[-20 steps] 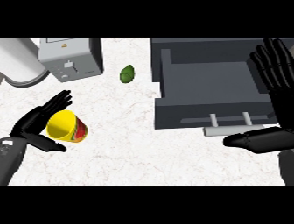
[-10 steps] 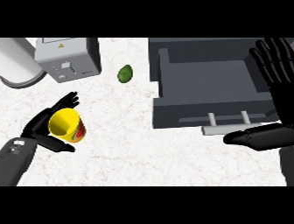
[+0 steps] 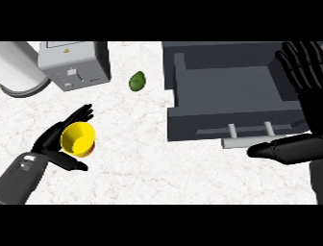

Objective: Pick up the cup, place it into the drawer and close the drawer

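Observation:
A yellow cup (image 3: 78, 137) with a red outside sits tilted on the white marble counter (image 3: 143, 158) at the left, its mouth facing up toward me. My left hand (image 3: 53, 139) is against its left side, fingers straight along the far side and thumb stretched under it; the hand is open. The dark grey drawer (image 3: 228, 91) stands pulled open at the upper right, its handle (image 3: 249, 129) facing me. My right hand (image 3: 313, 96) rests open at the right edge beside the drawer, fingers up and thumb pointing left.
A grey box-shaped appliance (image 3: 72, 65) and a white cylinder (image 3: 12, 67) stand at the back left. A small green fruit (image 3: 137, 80) lies between the appliance and the drawer.
My left forearm has shifted slightly to the right while the hand stays against the cup. The cup has barely shifted. The right hand has hardly moved.

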{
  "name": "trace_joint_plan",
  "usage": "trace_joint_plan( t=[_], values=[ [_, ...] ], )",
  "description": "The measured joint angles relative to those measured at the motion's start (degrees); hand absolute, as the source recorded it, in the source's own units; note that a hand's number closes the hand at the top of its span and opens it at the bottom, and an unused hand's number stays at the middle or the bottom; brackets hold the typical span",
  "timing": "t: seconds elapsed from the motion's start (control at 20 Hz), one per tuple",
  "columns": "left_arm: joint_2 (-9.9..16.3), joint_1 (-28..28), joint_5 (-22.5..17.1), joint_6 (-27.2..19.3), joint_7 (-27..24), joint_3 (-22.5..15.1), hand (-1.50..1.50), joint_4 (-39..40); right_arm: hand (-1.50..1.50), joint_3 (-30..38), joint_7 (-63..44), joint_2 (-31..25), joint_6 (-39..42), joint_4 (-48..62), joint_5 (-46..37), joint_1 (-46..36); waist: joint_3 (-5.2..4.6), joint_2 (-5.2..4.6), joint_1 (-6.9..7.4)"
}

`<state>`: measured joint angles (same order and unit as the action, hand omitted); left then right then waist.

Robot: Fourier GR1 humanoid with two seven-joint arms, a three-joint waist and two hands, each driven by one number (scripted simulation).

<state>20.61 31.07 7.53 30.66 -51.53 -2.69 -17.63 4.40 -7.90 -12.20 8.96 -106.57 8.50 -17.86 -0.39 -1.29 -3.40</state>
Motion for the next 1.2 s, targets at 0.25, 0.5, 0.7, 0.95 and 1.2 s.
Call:
trace_joint_plan(
  t=[0.25,0.5,0.7,0.95,1.2],
  values=[
    [-1.08,0.82,-0.28,0.69,-0.01,-0.71,-1.5,0.62,-1.5,0.23,0.15,0.0,-0.06,-0.18,0.03,-0.17,0.12,0.0,-0.05],
    [-2.62,1.54,-1.29,2.91,0.51,-1.54,1.5,-0.41,-1.5,0.86,-0.11,-0.57,0.15,0.52,0.25,-0.81,0.15,-0.02,0.03],
    [-3.43,0.84,-1.47,-1.42,-3.89,-1.25,1.5,-2.36,-1.5,0.78,0.09,-0.57,0.16,0.45,-0.16,0.02,0.11,0.09,0.37],
    [-4.95,0.25,-3.87,-9.61,-7.63,2.71,1.5,-2.53,-1.5,1.7,-0.26,-1.36,0.31,0.71,0.05,-0.53,0.13,0.26,1.09],
    [-7.77,-2.05,-12.26,-21.73,-8.75,13.12,1.5,-2.6,-1.5,2.69,-0.01,-1.63,0.27,0.64,0.29,0.56,0.21,0.64,2.4]
  ],
)
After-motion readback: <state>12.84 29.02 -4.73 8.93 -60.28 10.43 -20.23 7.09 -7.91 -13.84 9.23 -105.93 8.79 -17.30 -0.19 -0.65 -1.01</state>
